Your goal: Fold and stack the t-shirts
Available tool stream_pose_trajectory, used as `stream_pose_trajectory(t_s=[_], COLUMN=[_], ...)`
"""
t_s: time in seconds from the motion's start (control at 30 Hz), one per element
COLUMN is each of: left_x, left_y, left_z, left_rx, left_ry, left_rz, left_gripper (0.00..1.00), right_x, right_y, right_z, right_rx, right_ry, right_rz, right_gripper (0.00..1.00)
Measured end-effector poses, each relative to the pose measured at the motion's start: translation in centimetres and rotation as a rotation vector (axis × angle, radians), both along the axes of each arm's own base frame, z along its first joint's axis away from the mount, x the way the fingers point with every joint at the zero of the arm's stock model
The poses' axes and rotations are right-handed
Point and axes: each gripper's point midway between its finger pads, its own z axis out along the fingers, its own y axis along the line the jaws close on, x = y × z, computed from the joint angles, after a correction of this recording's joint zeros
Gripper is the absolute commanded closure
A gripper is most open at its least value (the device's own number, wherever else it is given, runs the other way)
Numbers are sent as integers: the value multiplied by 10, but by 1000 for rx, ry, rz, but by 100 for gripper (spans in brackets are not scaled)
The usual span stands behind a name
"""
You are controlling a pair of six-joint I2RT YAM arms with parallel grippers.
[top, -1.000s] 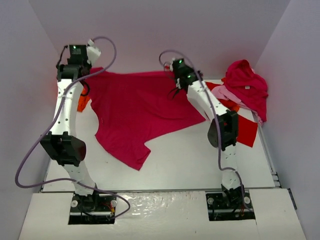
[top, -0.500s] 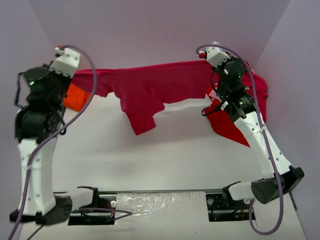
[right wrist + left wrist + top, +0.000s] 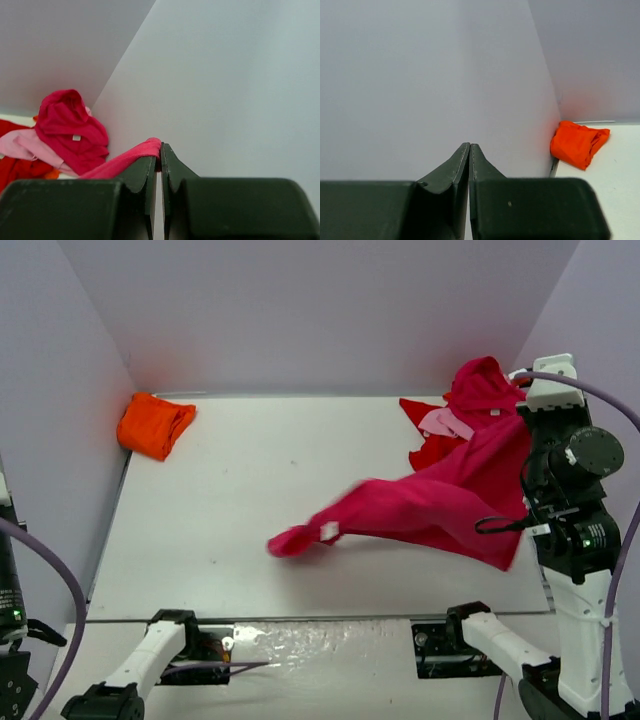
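A magenta t-shirt (image 3: 440,505) hangs in a long drape from my right gripper (image 3: 161,150), which is shut on a fold of it (image 3: 127,160) close to the right wall. Its free end (image 3: 295,540) lies bunched on the table's middle, a white tag showing. My left gripper (image 3: 469,150) is shut with nothing between its fingers, raised at the far left and facing the left wall. An orange t-shirt (image 3: 155,426) lies folded in the back left corner, also seen as the orange t-shirt (image 3: 578,142) in the left wrist view.
A loose pile sits at the back right: a crimson t-shirt (image 3: 485,390) on top, a light pink one (image 3: 445,423) and a bright red one (image 3: 430,452) beneath. The right arm (image 3: 575,520) stands tall by the right wall. White walls close in three sides.
Both arms have swung apart, out to the sides. The left gripper has let go of the magenta shirt, which now hangs from the right gripper alone, its free end dropped onto the table.
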Motion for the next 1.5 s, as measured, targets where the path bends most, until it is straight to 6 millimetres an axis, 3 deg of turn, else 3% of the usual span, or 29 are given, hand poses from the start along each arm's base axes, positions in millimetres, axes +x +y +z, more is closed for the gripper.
stream_pose_trajectory(t_s=[0.1,0.17,0.27,0.3,0.37,0.43,0.47,0.53,0.63,0.73,0.8,0.83,0.9,1.03,1.1,1.2,1.27,1.33,1.4,1.5], left_x=[-25,-30,-20,-14,16,59,85,134,209,263,273,274,273,264,254,239,233,231,232,235], left_y=[7,9,9,9,2,-9,-17,-31,-55,-70,-76,-77,-78,-74,-70,-62,-56,-50,-46,-42], left_z=[5,8,5,4,-1,-10,-20,-45,-103,-193,-249,-266,-279,-255,-240,-228,-228,-233,-240,-247], left_rx=[4,10,13,14,12,3,-2,-20,-56,-97,-122,-134,-149,-146,-138,-128,-124,-120,-118,-114], left_ry=[-29,-38,-11,4,59,132,183,294,475,672,810,853,881,773,714,653,643,653,672,692], left_rz=[44,58,59,56,20,-47,-90,-162,-252,-281,-290,-289,-283,-273,-259,-234,-212,-191,-173,-157], left_gripper=[100,100,97,90,72,66,67,80,95,96,97,97,97,97,97,97,97,97,97,97], right_x=[3,9,22,27,42,56,65,79,93,104,111,114,118,115,104,70,47,28,21,21], right_y=[2,6,13,15,19,23,26,31,48,93,125,141,168,227,264,322,360,384,385,354], right_z=[-19,-32,-52,-58,-72,-86,-94,-112,-134,-150,-158,-163,-176,-212,-231,-245,-229,-189,-135,-59], right_rx=[-3,-4,-14,-18,-29,-38,-44,-56,-72,-97,-109,-116,-134,-216,-273,-351,-346,-300,-235,-142], right_ry=[82,135,213,236,292,341,369,426,501,584,627,642,679,775,823,902,896,821,700,518], right_rz=[14,35,57,62,68,70,73,81,114,263,372,418,491,602,681,855,1007,1137,1197,1207], right_gripper=[100,100,100,100,100,100,100,100,100,100,100,100,100,100,100,100,100,100,100,100])
